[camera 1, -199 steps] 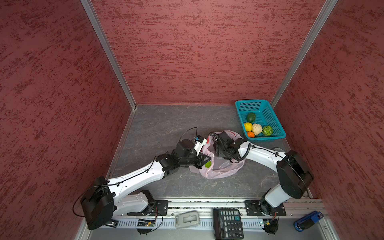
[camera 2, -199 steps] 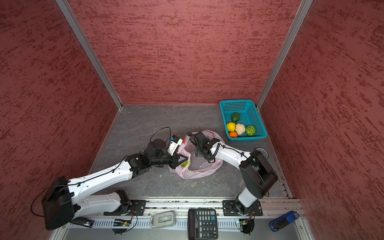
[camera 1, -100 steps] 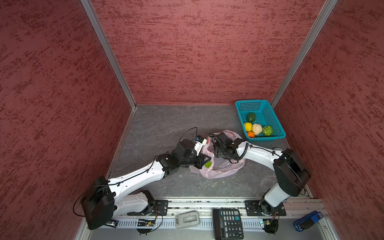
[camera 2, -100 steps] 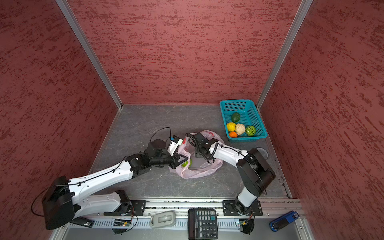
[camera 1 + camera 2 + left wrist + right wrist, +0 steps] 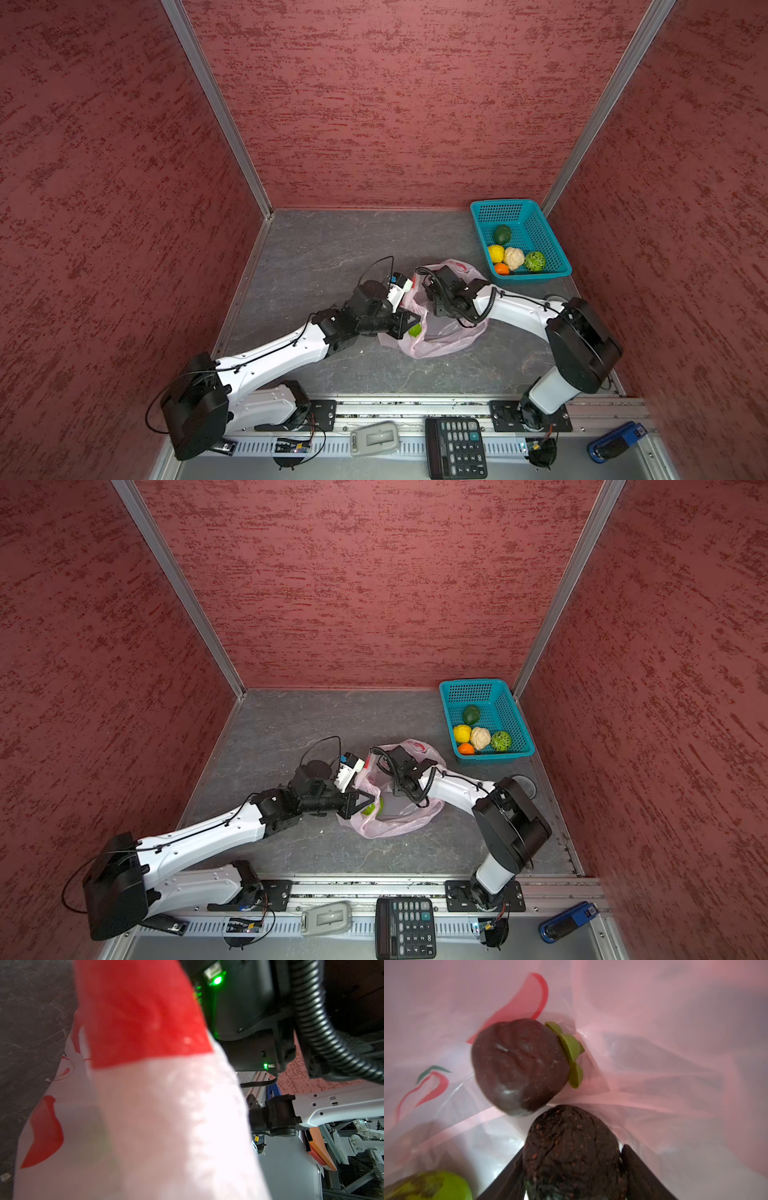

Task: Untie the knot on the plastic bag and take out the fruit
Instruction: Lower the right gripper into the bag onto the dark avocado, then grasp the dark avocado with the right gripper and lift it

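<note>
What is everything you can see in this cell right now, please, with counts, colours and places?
plastic bag: one, pale pink, red print, floor centre
fruit in bag: three visible: dark brown fruit with green leaves, dark bumpy fruit, bright green fruit
basket: one, teal, far right corner
fruit in basket: five: dark green fruit, yellow fruit, cream fruit, netted green fruit, orange fruit
calculator: one, black, front rail
grey device: one, front rail
blue object: one, front right
left gripper: one, black, shut, at the bag's edge
right gripper: one, black, inside the bag, straddling the dark bumpy fruit; contact unclear
</note>
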You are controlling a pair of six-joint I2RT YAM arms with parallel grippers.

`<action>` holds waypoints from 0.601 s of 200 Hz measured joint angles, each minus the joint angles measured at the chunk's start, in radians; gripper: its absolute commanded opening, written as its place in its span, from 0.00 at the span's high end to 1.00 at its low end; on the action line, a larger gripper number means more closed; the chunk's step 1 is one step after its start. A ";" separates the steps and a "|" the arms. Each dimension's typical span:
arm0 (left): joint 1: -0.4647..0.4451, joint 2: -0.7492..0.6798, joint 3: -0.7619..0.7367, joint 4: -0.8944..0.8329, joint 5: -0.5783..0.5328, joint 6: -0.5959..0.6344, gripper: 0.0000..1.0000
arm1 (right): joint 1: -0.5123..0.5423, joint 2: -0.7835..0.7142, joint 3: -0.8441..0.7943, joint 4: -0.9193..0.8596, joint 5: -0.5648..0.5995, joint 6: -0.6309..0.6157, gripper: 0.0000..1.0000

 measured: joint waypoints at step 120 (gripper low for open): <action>0.014 0.000 -0.001 0.008 -0.048 -0.031 1.00 | 0.094 -0.166 -0.003 -0.002 -0.081 -0.059 0.58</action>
